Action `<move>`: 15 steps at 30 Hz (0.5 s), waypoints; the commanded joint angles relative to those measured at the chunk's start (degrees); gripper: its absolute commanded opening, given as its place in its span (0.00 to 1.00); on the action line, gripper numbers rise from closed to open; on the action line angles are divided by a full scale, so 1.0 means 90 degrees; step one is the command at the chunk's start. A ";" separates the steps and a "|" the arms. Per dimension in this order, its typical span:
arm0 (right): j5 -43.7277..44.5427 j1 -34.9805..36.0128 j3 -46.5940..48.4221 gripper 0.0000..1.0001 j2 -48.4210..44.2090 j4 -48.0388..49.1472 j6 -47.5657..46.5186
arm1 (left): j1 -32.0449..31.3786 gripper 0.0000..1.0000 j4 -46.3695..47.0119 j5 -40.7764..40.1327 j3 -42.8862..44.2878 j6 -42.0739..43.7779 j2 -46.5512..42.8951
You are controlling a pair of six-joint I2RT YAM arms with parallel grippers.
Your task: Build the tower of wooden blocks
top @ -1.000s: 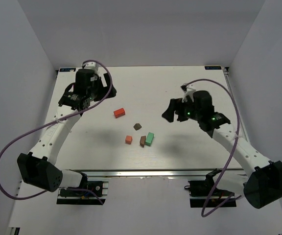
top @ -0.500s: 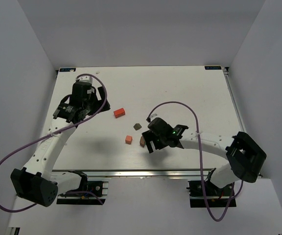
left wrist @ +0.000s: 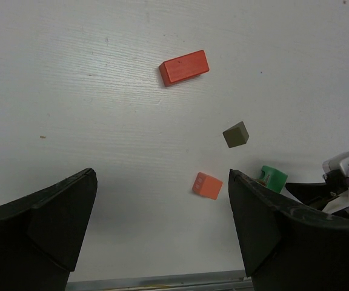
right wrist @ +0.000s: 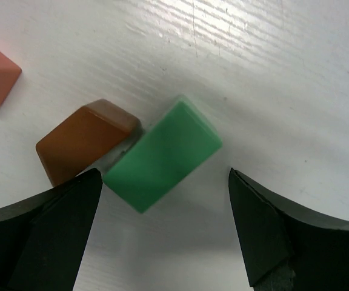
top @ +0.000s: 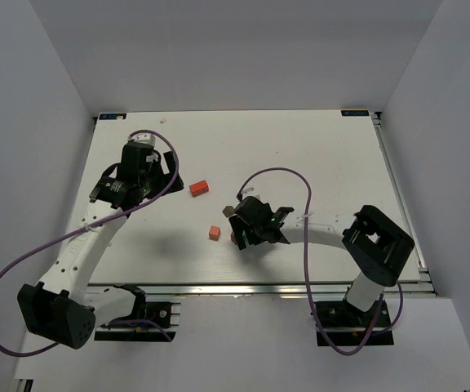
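With my right gripper (right wrist: 164, 182) spread, I judged the mint-green slab (right wrist: 162, 154) light, stiff, best pinched across its long sides.

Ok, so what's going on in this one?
Nothing is stacked yet; every piece lies loose on the table. The right gripper is low over the mint-green slab, its fingers open on either side of it, with a brown block right beside the slab. The left gripper hovers open and empty near the red piece. The orange cube and a second dark brown piece sit untouched.
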 commanded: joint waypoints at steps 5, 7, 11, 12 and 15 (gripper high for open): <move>0.0551 0.0012 0.0335 0.88 0.0282 0.0435 0.0253 | -0.0007 0.98 0.0290 0.0188 -0.0080 0.0076 -0.0201; 0.0658 0.0012 0.0383 0.85 0.0291 0.0396 0.0331 | -0.0007 0.98 0.0339 0.0188 -0.0090 0.0076 -0.0182; 0.1039 -0.0017 0.0238 0.78 0.0136 0.0113 0.0507 | -0.0007 0.98 0.0349 0.0198 0.0008 0.0086 -0.0075; 0.0991 -0.0046 0.0150 0.77 0.0019 0.0103 0.0517 | -0.0007 0.98 0.0378 0.0198 0.0017 0.0095 -0.0055; 0.1010 -0.0153 -0.0201 0.74 -0.0293 0.0064 0.0585 | -0.0007 0.98 0.0426 0.0256 0.0057 0.0115 0.0062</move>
